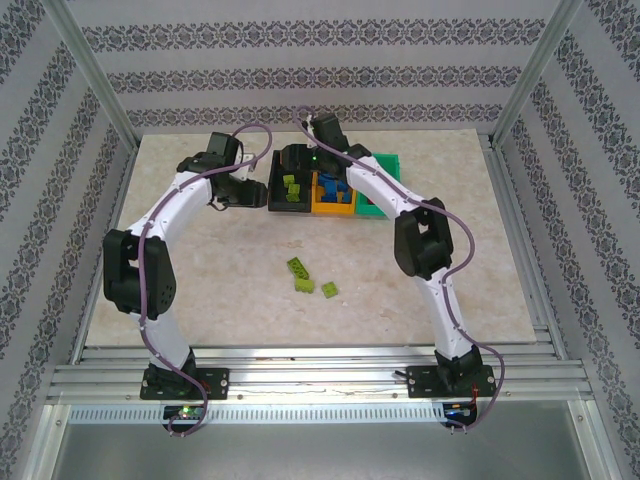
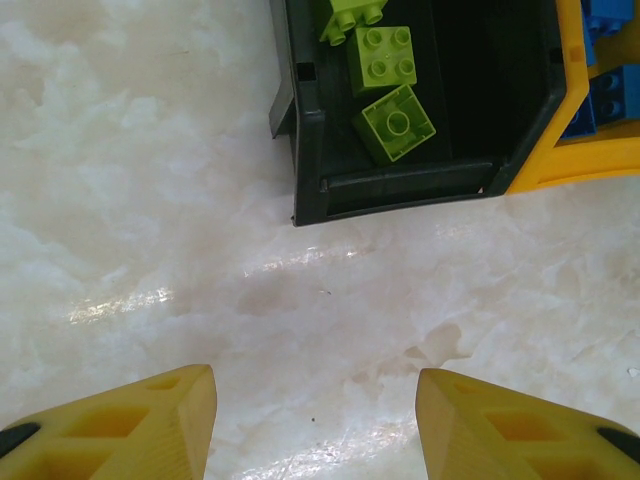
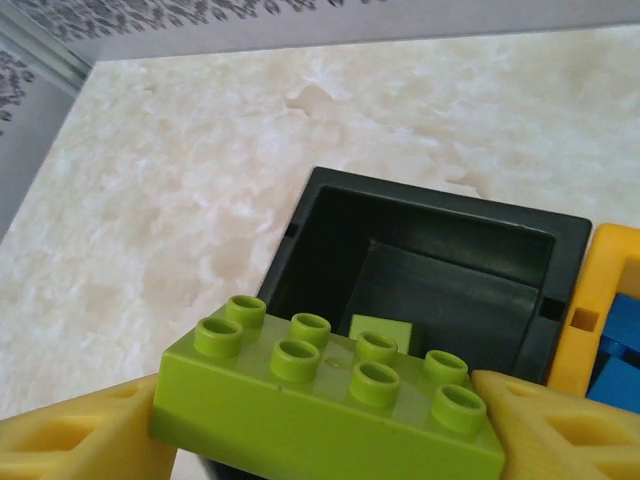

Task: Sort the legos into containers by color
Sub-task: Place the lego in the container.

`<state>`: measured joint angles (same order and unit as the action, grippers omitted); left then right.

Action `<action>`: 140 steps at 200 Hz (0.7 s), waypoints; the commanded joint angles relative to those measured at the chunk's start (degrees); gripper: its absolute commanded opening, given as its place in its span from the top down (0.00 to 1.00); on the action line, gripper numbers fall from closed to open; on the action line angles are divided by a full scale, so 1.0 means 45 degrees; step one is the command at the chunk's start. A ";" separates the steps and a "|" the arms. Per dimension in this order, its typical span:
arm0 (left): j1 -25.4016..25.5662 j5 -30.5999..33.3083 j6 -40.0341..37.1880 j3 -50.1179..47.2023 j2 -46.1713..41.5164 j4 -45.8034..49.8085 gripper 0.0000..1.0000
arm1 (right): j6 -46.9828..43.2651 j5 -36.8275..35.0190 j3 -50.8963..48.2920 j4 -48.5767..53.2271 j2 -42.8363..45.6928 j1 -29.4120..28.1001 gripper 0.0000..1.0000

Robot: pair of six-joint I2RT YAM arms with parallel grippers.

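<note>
Your right fingers (image 3: 560,430) are clamped on a long green lego (image 3: 330,400) above the black bin (image 3: 450,270). Your left fingers (image 2: 150,425) are apart over the desk (image 2: 150,200), near that bin.

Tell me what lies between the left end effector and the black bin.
Nothing: in the left wrist view, the stretch from the open left end effector to the black bin is bare tabletop.

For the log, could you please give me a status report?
Right gripper shut on lime green brick at black bin. Left gripper open, empty, near bin. Three lime bricks loose on table. No obstruction.
</note>
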<state>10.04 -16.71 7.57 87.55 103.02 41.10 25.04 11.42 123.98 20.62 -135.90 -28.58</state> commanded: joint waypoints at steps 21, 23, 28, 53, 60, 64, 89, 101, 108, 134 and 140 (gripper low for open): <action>-0.0441 -0.0944 0.0316 0.0259 -0.0228 -0.0080 0.44 | 0.0263 -0.0023 0.0121 0.0463 0.0370 0.0159 0.23; -0.0476 -0.0981 0.0335 0.0254 -0.0245 -0.0117 0.44 | 0.0273 0.0000 0.0069 0.0448 0.0403 0.0159 0.23; -0.0520 -0.1103 0.0366 0.0226 -0.0238 -0.0145 0.44 | 0.0261 0.0051 -0.0031 0.0449 0.0510 0.0159 0.22; -0.0885 -0.1866 0.0730 0.0120 -0.0209 -0.0446 0.44 | 0.0061 0.0118 -0.0355 0.0535 0.0797 0.0179 0.22; -0.0969 -0.2064 0.0796 0.0103 -0.0184 -0.0509 0.44 | 0.0034 0.0186 -0.0486 0.0525 0.0871 0.0198 0.22; -0.1005 -0.2146 0.0843 0.0112 -0.0183 -0.0530 0.44 | 0.0006 0.0220 -0.0590 0.0501 0.0949 0.0197 0.22; -0.1045 -0.2186 0.0893 0.0002 -0.0274 -0.0617 0.44 | -0.0200 0.0441 -0.1810 0.0128 0.1864 0.0074 0.23; -0.1074 -0.2129 0.0898 -0.0078 -0.0370 -0.0711 0.44 | -0.0398 0.0500 -0.2544 -0.0002 0.2456 -0.0040 0.23; -0.1058 -0.2080 0.0878 -0.0094 -0.0379 -0.0716 0.44 | -0.0534 0.0574 -0.3032 -0.0062 0.2790 -0.0119 0.23; -0.1061 -0.2081 0.0820 -0.0041 -0.0340 -0.0637 0.44 | -0.1034 0.0613 -0.4989 -0.0224 0.4149 -0.0515 0.23; -0.1050 -0.2100 0.0827 -0.0038 -0.0351 -0.0638 0.44 | -0.1131 0.0625 -0.5491 -0.0281 0.4484 -0.0623 0.23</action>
<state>5.61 -25.28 10.81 87.55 103.02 39.55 23.20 12.99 105.54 20.95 -122.65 -29.08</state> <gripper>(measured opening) 0.558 0.774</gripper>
